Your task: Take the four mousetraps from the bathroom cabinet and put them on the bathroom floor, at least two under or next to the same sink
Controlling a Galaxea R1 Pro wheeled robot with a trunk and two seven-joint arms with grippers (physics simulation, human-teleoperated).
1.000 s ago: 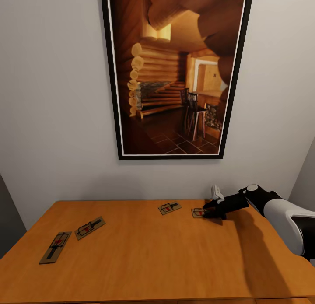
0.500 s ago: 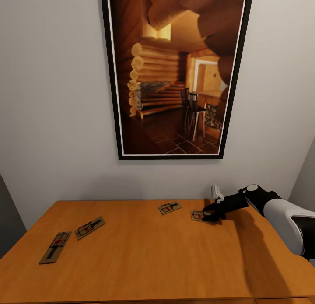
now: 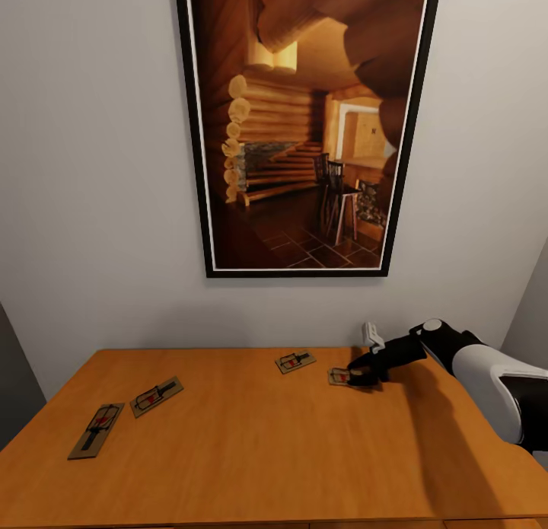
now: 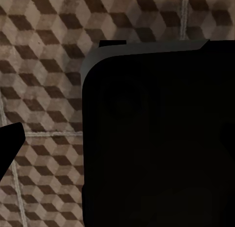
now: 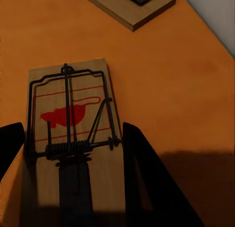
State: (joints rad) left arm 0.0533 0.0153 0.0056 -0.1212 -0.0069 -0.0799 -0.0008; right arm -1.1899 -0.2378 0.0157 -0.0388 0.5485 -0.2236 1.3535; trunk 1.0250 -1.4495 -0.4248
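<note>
**My right tool at a trap on the cabinet top**

I face a pale grey wall (image 3: 99,171) with a large black-framed picture (image 3: 308,125) of a log-cabin room. Below it runs the cabinet (image 3: 251,445), its flat orange-brown worktop carrying all four traps. Two lie near the far left: one (image 3: 96,431) by the left edge, another (image 3: 156,396) just beside it. A third (image 3: 295,361) sits near the back, and the fourth (image 3: 340,376) lies just right of it, under my right tool (image 3: 359,375).

My right wrist camera gives what the head misses: the fourth trap (image 5: 73,138) lies flat between my two dark fingers (image 5: 142,178), one on each long side, clamped on it. The third trap's corner (image 5: 128,5) shows beyond.

My left wrist camera looks down on the cube-patterned floor (image 4: 44,65), past a dark body. Whether my left tool is released or clenched, I cannot tell.
</note>
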